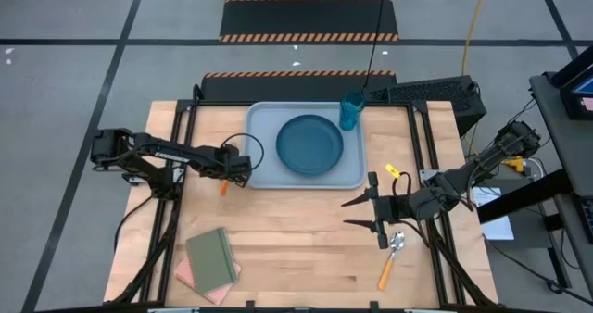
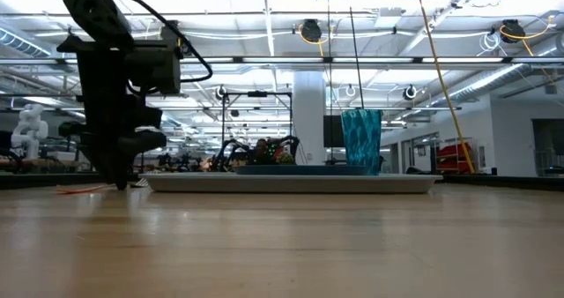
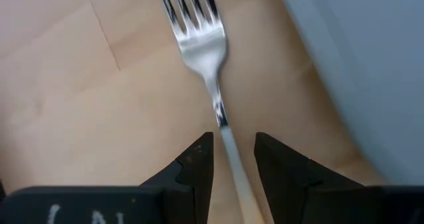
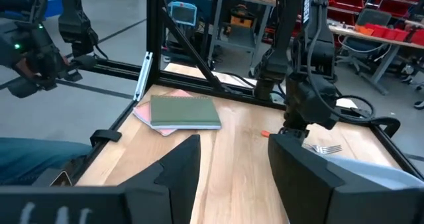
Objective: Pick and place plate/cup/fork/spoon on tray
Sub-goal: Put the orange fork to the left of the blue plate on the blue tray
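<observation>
The grey-blue tray (image 1: 262,128) lies at the table's far middle. The dark teal plate (image 1: 309,144) lies in it, and the teal cup (image 1: 351,110) stands upright in its far right corner; the cup also shows in the low view (image 2: 361,139). The fork (image 3: 199,42) lies flat on the table by the tray's near left corner, its orange handle (image 1: 223,190) toward the near edge. My left gripper (image 3: 234,161) is low over it, open, one finger on either side of its neck. My right gripper (image 1: 358,213) is open and empty, left of the spoon (image 1: 391,256).
A green notebook (image 1: 211,257) lies on a pink one at the table's near left. A small yellow tag is on my right arm's cable. The table's near middle is bare wood.
</observation>
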Available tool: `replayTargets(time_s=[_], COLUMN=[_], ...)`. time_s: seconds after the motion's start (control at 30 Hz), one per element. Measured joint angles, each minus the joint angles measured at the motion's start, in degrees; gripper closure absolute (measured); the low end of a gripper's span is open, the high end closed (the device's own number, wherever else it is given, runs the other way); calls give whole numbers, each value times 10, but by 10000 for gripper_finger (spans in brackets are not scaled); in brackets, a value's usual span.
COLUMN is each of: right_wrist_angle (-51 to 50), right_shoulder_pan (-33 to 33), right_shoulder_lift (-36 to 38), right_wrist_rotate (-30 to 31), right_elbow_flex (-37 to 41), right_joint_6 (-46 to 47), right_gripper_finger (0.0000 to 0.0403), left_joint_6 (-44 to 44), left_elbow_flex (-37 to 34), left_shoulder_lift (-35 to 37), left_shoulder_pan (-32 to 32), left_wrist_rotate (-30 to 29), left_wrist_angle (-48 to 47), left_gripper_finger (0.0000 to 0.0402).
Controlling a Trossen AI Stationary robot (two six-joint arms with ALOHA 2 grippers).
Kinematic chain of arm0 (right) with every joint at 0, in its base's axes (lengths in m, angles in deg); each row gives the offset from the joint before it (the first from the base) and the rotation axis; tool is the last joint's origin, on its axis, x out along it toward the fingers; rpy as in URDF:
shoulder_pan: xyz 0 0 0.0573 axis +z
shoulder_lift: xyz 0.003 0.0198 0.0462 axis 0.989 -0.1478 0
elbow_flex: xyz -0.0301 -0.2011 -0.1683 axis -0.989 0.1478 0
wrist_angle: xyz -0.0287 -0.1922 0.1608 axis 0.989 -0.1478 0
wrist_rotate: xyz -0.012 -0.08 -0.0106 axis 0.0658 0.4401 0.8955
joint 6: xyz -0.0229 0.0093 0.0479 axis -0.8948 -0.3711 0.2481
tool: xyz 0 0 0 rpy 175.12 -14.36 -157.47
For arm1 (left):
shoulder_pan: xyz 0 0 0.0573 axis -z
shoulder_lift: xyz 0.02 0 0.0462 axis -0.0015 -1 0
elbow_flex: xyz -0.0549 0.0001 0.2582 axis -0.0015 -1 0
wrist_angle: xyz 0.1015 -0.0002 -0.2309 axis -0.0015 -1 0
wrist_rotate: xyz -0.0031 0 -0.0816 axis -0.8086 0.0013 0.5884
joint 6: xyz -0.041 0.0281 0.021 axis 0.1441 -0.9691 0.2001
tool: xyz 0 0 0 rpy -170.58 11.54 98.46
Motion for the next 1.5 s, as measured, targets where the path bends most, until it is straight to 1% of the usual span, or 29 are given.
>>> replayTargets(time_s=[0.1,0.33,0.57,0.87,0.97,1.13,1.2,1.27,1.4,1.5], right_wrist_angle=[0,0,0,-3,-3,-7,-10,-14,-13,-13], right_shoulder_pan=[0,0,0,0,0,0,0,0,0,0], right_shoulder_lift=[0,0,0,0,0,0,0,0,0,0], right_wrist_rotate=[0,0,0,0,0,0,0,0,0,0], right_elbow_flex=[0,0,0,0,0,0,0,0,0,0], right_joint_6=[0,0,5,5,5,5,5,5,5,5], right_gripper_finger=[232,232,232,232,232,232,232,232,232,232], left_joint_6=[1,2,-13,-15,-28,-46,-56,-56,-64,-81], left_elbow_flex=[-1,-2,-45,-35,-31,-31,-30,-30,-30,-31], left_shoulder_lift=[-1,-1,3,0,-1,-1,-1,-1,-1,10], left_shoulder_pan=[-3,-18,-39,-40,-41,-40,-40,-40,-40,-42], left_wrist_rotate=[-11,-9,-12,0,5,10,10,11,11,13], left_wrist_angle=[14,22,90,74,71,72,71,71,71,70], left_gripper_finger=[284,284,284,286,306,370,387,387,371,382])
